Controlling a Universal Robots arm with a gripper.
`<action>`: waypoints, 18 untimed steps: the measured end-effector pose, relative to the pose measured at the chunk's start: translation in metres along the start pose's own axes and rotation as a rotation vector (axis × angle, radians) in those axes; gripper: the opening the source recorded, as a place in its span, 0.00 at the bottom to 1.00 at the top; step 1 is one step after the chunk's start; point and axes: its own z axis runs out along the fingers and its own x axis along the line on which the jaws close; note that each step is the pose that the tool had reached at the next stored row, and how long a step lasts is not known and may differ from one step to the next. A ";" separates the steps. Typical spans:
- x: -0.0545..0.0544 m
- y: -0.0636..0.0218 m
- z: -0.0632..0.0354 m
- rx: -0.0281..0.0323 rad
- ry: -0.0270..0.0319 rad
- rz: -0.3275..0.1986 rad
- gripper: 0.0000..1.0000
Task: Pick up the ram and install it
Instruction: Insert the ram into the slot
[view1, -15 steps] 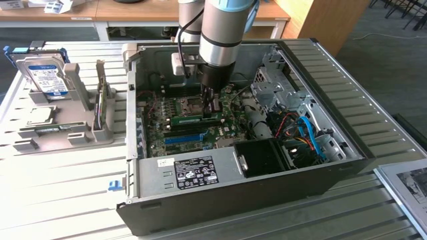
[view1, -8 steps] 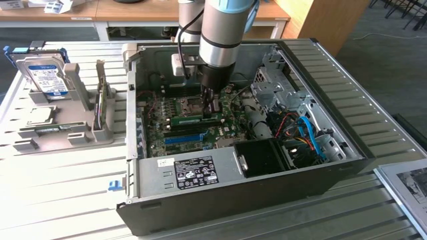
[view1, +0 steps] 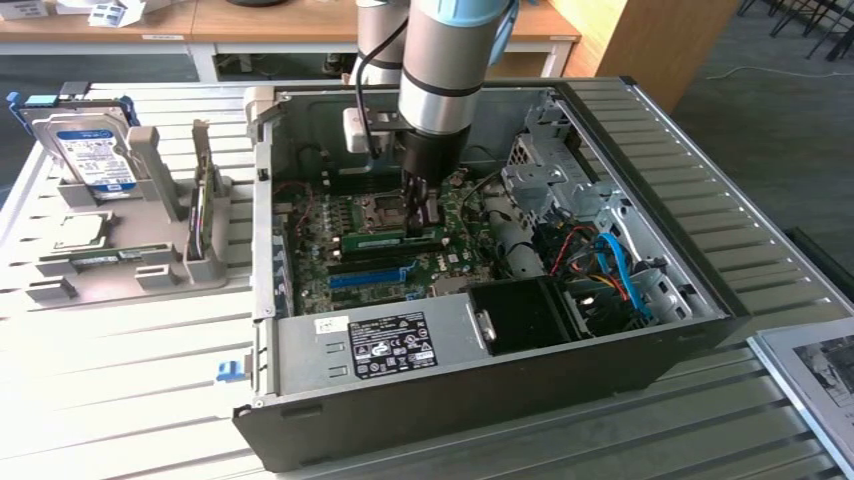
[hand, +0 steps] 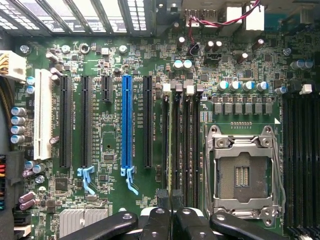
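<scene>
the arm reaches straight down into the open computer case (view1: 694, 262), which lies on its side on a slatted metal table (view1: 120, 400). the gripper (view1: 422, 222) sits low over the motherboard (view1: 314, 250), near the middle of the case. its two black fingers (hand: 162, 200) stand almost together, pinched on the thin top edge of the ram (view1: 378, 238).

the ram is a narrow green stick standing on edge just above the board. it runs from the fingertips toward the exterior view's left, and lies just on the far side of the long blue slot (view1: 367, 278). whether it is fully seated in its socket cannot be told. in the wrist view the fingers line up with the row of dark memory slots (hand: 186, 140), between the blue slot and the bare metal cpu socket (hand: 242, 172).

at the near edge of the case a power supply with a black label (view1: 387, 345) lies flat. well apart, on the exterior view's left, a grey fixture (view1: 134, 272) holds a silver hard drive with a blue label (view1: 91, 152) upright.
</scene>
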 end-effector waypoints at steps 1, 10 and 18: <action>0.000 -0.0001 -0.0001 0.0000 -0.0006 0.000 0.12; 0.001 -0.0002 -0.0015 -0.0001 -0.0024 -0.001 0.12; 0.003 -0.0002 -0.0012 -0.0002 -0.0029 -0.001 0.12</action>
